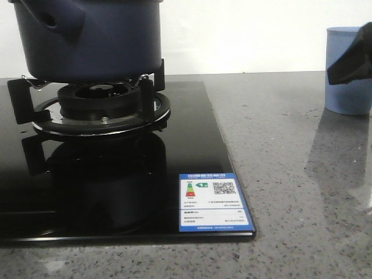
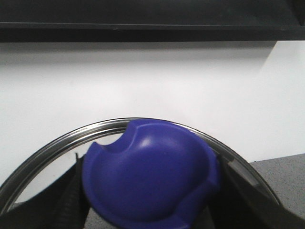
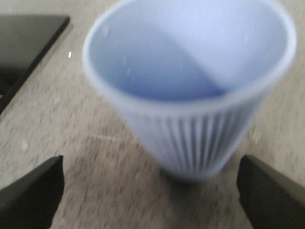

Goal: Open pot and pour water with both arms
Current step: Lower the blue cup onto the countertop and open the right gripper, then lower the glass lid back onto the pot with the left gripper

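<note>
Grey counter (image 1: 290, 174): pot (image 1: 87, 35) on burner (image 1: 102, 107); ribbed cup (image 3: 190, 90) looks empty.

1. The pot (image 1: 87, 38) was dark navy blue, matte and plain.
2. The lid knob (image 2: 150, 179) between my left gripper's black fingers (image 2: 66, 200) was a brighter blue, its rim (image 2: 52, 148) silver.
3. The cup (image 3: 190, 95) was pale blue with vertical ribs.
4. My surface (image 1: 302, 192) was speckled grey; the hob (image 1: 116, 192) was glossy black.
5. The hob's label (image 1: 215, 203) was white, bordered in blue.
</note>
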Tool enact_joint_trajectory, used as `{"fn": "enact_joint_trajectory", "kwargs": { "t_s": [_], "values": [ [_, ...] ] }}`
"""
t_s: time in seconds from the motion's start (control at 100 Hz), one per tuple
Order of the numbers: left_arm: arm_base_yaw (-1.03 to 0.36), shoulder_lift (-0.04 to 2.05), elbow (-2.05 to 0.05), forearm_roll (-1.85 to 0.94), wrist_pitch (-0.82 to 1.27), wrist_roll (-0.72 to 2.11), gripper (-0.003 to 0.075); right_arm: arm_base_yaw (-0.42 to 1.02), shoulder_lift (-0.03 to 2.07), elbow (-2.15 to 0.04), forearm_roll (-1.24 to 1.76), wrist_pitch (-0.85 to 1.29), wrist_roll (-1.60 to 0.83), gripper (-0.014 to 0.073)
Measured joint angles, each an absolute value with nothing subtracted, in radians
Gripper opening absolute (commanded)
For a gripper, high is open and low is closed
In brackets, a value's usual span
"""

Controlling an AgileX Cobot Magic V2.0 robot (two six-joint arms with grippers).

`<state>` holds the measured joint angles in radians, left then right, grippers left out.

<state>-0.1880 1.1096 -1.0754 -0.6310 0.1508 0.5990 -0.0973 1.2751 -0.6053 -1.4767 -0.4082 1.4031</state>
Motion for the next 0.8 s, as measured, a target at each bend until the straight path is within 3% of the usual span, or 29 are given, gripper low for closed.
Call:
{"fn": "enact_joint_trajectory", "kwargs": {
  "t_s": [0.46,0.8],
  "values": [
    [-0.369,1.181,-1.075,-0.633,0.156,0.599,0.0306,-0.097,0.969,-0.385,-1.501,-0.338,1.497,0.0646],
    [-0.432,1.301,-1.075,-0.633,0.156,0.599,0.0306,-0.097,0.784,-0.360,-1.501,-0.325,1.552,0.0646]
  ]
}}
